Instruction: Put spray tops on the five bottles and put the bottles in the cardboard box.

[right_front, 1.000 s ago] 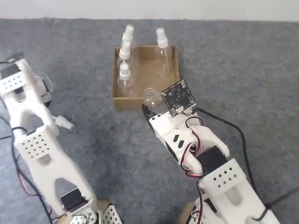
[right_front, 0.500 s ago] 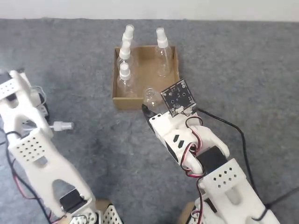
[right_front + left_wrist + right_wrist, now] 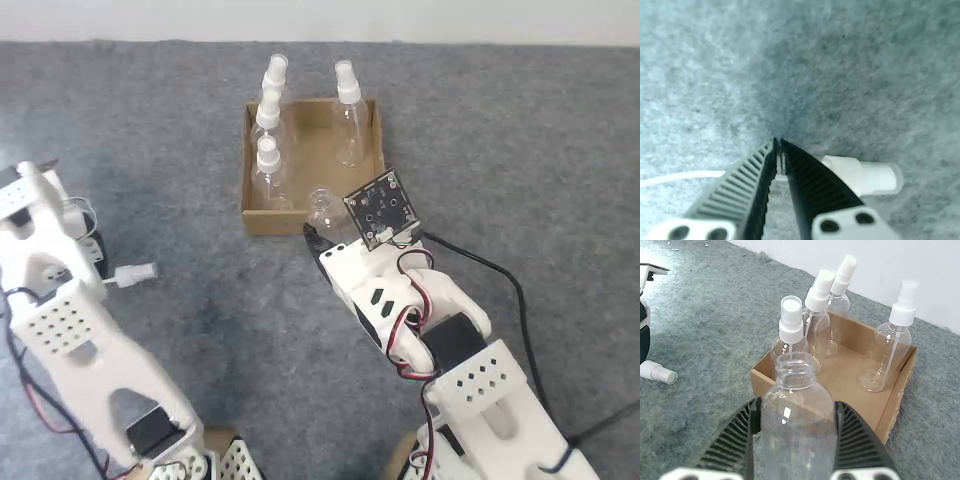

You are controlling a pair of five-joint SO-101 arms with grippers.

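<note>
left arm (image 3: 62,312) low, right arm (image 3: 395,295) forward, jaws of both clamped

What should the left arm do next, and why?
Probably carry the spray top to the uncapped bottle. The left end effector looks shut on its tube, and the right end effector holds that bottle upright, mouth open, by the cardboard box.

Grey felt-like carpet (image 3: 520,140) meets a plain white wall (image 3: 450,20).
</note>
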